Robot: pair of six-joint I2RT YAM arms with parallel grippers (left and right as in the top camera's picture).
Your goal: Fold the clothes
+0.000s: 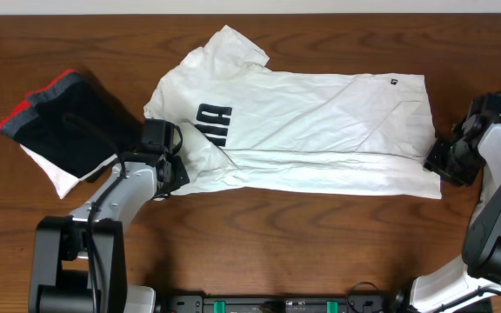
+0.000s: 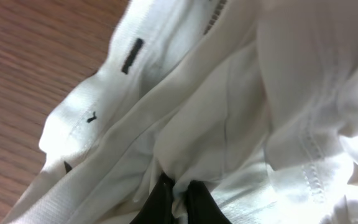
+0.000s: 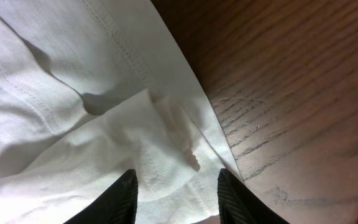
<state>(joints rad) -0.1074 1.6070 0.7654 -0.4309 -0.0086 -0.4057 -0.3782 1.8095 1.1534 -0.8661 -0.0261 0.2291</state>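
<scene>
Two arms of mine flank the white T-shirt [image 1: 320, 122], which from overhead lies spread across the bench [image 1: 320, 252], chest lettering toward my left arm and hem toward my right, with a dark folded garment [image 1: 72, 122] lying apart past the sleeve. Through my left wrist camera, my left fingers [image 2: 160, 202] are pinched closed on a bunch of the shirt's cloth. Through my right wrist camera, my right fingers [image 3: 120, 199] stand apart with a raised fold of the hem between them, at the shirt's corner beside bare wood.
</scene>
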